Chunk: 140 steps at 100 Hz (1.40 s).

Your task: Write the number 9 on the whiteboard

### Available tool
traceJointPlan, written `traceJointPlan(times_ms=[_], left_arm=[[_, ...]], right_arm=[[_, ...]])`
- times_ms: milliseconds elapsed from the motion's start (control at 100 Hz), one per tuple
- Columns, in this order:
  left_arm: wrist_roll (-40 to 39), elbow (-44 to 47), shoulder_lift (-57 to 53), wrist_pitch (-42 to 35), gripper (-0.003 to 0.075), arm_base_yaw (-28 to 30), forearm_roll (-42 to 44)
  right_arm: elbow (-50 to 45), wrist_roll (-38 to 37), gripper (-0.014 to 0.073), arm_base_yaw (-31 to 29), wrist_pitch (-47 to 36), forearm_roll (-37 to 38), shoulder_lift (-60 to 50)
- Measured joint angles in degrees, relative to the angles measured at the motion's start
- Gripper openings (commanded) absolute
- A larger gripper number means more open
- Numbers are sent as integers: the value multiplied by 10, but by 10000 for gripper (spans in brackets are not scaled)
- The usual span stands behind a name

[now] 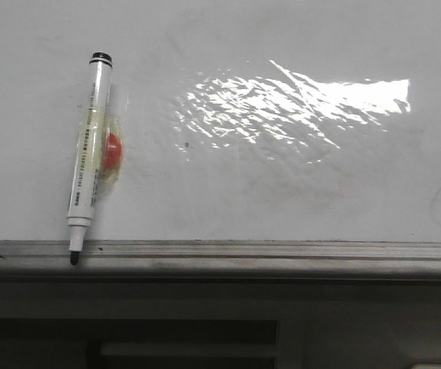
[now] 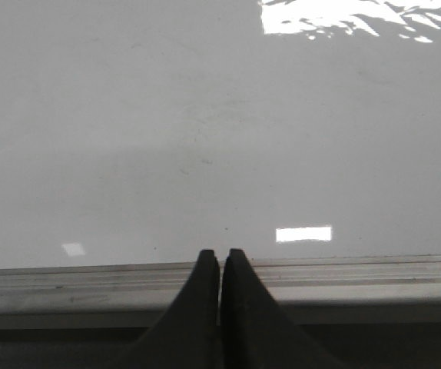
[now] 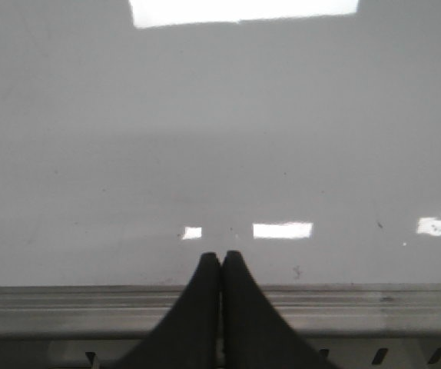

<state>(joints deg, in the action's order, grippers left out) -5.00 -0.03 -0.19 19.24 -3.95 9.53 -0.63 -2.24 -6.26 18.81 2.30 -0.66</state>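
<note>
Front view: whiteboard [image 1: 282, 184] filling most of the picture, glossy, with a bright glare patch [image 1: 297, 104] right of centre and faint grey smudges; no black line of a number 9 visible anywhere on it. Marker [image 1: 88, 157] lying on the board at the left, slightly tilted, uncapped black tip down and reaching over the grey edge rail [image 1: 282, 254]; red round thing [image 1: 111, 151] under clear tape just beside its barrel. Left wrist view: left claw [image 2: 220, 265] closed, fingertips touching, holding nothing, over the rail. Right wrist view: right claw [image 3: 220, 265] likewise closed and empty, at the board's rail
</note>
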Motion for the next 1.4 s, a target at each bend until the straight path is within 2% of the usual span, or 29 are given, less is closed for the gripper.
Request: traceJointPlan(times_ms=[310, 480, 630, 840, 960, 1090, 1200, 1400], left_arm=[[0, 0, 0, -26, -20, 0, -2], [-5, 0, 0, -70, -20, 0, -65], [-6, 0, 0, -85, -20, 0, -70], [-7, 0, 0, -86, -20, 0, -51], [-7, 0, 0, -108, -20, 0, -52], [-7, 0, 0, -150, -20, 0, -53], [-7, 0, 0, -157, -20, 0, -53], [-7, -18, 16, -105, -20, 0, -54]], right_arm=[[0, 0, -61, 0, -6, 0, 0], [0, 0, -61, 0, -26, 0, 0], [0, 0, -61, 0, -35, -2, 0], [0, 0, -61, 0, -136, -11, 0], [0, 0, -61, 0, -161, -12, 0], [0, 0, -61, 0, -164, -23, 0], [0, 0, -61, 0, -121, -29, 0], [9, 0, -61, 0, -88, -113, 55]])
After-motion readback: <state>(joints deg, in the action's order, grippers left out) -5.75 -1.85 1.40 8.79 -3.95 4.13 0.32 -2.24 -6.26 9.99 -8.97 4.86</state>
